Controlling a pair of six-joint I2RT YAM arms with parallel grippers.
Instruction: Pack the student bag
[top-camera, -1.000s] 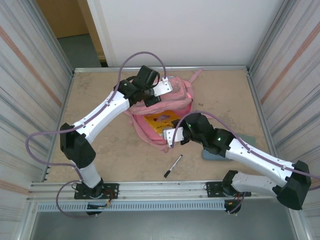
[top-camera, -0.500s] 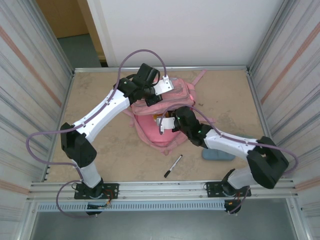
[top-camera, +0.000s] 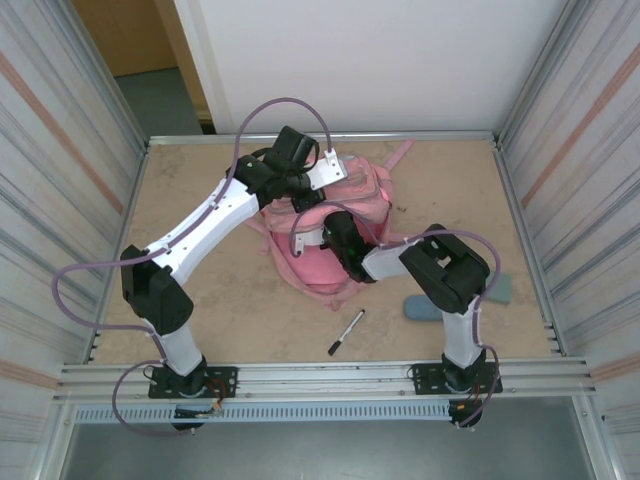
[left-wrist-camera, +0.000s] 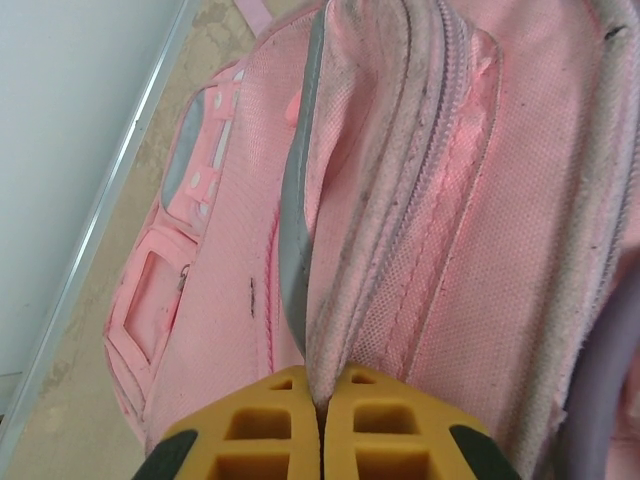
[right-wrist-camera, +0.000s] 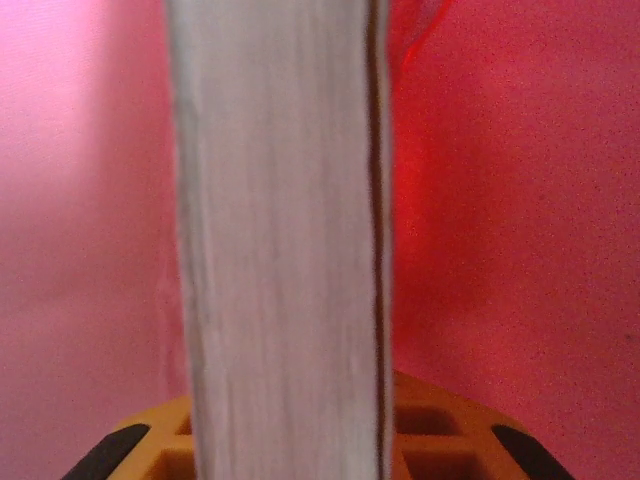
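Observation:
The pink student bag lies on the table, its mouth facing the arms. My left gripper is shut on the bag's upper opening rim and holds it lifted; in the left wrist view the yellow fingertips pinch that zip-edged rim of the bag. My right gripper reaches into the mouth. In the right wrist view a book stands edge-on with its white pages between the orange fingers, and the bag's pink lining surrounds it. I see no gap beside the book.
A black pen lies on the table in front of the bag. A blue-grey pouch rests to the right, partly behind the right arm. Metal walls close in both sides of the table.
The right arm has folded in and pushed the book leftward, deep into the bag; its yellow cover has gone from sight. The left gripper keeps holding the rim.

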